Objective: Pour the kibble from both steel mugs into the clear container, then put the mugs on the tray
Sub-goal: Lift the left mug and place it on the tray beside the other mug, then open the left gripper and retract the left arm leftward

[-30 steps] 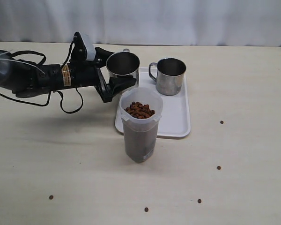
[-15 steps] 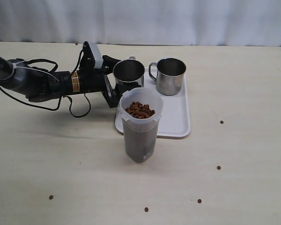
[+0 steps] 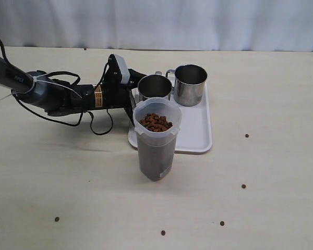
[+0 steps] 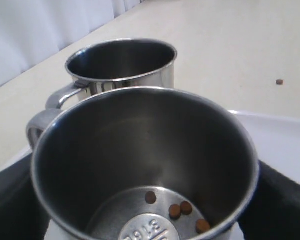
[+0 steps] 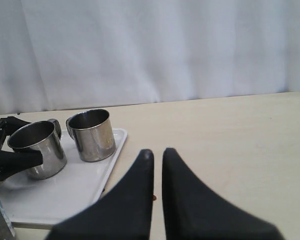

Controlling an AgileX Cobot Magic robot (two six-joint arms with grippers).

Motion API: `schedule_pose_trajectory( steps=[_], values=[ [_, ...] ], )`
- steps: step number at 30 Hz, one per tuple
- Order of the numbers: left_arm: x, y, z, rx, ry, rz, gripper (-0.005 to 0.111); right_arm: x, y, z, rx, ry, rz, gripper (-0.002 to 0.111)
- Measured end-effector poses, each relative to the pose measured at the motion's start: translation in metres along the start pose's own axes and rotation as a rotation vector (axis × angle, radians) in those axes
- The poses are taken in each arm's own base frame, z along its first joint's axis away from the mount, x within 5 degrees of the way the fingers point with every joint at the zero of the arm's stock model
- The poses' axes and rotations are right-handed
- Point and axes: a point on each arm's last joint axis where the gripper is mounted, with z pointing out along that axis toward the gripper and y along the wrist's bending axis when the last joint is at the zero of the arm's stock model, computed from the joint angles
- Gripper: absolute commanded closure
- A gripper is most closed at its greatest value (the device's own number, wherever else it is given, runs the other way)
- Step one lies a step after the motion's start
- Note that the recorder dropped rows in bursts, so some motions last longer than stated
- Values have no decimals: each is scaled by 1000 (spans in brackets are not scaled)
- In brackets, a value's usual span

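Steel mug (image 3: 154, 87), clasped by the left gripper (image 3: 139, 97), seemingly rests at the tray (image 3: 198, 140) left edge beside its twin (image 3: 190, 83) (right gripper (image 5: 157, 152) clenched, empty); broad table (image 3: 271, 104) lies beyond the right rim.

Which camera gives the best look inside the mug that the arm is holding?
The left wrist view: it looks down into the held mug, showing a few kibble pellets lying on its bottom. The exterior view shows it small, just beyond the clear container; the right wrist view shows its side, far off.
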Motion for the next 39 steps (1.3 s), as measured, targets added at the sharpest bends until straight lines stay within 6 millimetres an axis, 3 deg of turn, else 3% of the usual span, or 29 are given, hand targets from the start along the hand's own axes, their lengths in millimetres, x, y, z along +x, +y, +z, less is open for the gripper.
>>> schedule_pose_trajectory(
  steps=[5,7,10,14,17,39],
  values=[
    [-1,0,5,-9,17,-1,106,0,0,0,0,0,0,103],
    [-1,0,5,-10,18,-1,101,0,0,0,0,0,0,103],
    [-1,0,5,-11,18,-2,83,0,0,0,0,0,0,103],
    [-1,0,5,-11,18,-17,46,0,0,0,0,0,0,103],
    [-1,0,5,-12,18,-31,34,0,0,0,0,0,0,103],
    [-4,5,-11,60,-64,-7,32,0,0,0,0,0,0,103]
  ],
)
